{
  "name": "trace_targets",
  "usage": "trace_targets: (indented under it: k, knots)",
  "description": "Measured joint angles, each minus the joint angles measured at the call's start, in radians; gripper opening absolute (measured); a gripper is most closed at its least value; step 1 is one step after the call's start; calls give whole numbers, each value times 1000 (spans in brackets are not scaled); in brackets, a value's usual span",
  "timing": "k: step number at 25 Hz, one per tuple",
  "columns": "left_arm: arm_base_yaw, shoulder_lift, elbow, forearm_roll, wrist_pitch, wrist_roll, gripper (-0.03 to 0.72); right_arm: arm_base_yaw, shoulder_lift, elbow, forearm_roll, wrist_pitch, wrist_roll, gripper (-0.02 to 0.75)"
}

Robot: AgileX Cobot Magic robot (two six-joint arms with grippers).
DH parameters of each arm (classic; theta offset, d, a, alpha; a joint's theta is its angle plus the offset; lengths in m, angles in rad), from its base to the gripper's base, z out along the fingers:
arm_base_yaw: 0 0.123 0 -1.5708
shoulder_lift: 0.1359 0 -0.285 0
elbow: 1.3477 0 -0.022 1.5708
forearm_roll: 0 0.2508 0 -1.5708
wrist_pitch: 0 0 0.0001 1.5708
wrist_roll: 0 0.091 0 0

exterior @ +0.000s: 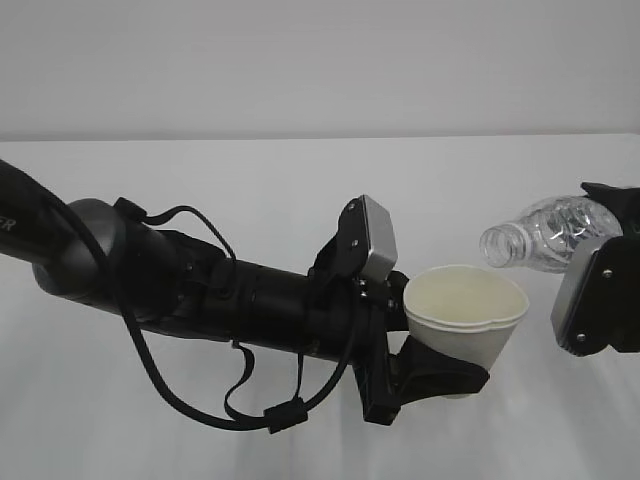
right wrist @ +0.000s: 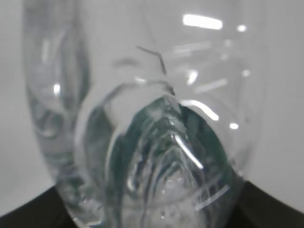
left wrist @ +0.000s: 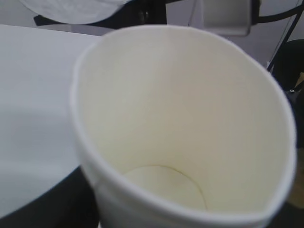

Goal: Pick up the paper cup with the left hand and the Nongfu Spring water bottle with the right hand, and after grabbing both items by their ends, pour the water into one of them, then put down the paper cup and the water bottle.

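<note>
The white paper cup (exterior: pixel 468 310) hangs upright above the table, its rim slightly squeezed. My left gripper (exterior: pixel 440 375) is shut on its lower part. In the left wrist view the cup (left wrist: pixel 180 118) fills the frame with its cream inside and round bottom, and one dark finger (left wrist: pixel 42 204) shows at its lower left. The clear ribbed Nongfu Spring water bottle (exterior: pixel 545 232) lies tilted with its uncapped mouth just above the cup's right rim. My right gripper (exterior: pixel 612 250) is shut on its base end. The bottle (right wrist: pixel 152 142) fills the right wrist view. I cannot make out any water.
The white table (exterior: pixel 250 190) runs back to a grey wall. My left arm (exterior: pixel 200 285), with its looped cables, reaches across the middle. The right arm's grey box (left wrist: pixel 223 16) shows beyond the cup.
</note>
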Motion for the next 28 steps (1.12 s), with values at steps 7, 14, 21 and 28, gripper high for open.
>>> trace_targets:
  k: [7,14,21,28]
  knots:
    - [0,24,0,0,9,0,449,0,0,0,0,-14,-18,429]
    - [0,29,-16,0,9,-4,449,0,0,0,-8,-26,-41,429]
    - [0,29,-30,6,9,-29,449,0,0,0,-10,-26,-81,429]
    - [0,29,-30,6,9,-29,449,0,0,0,-10,-37,-104,429]
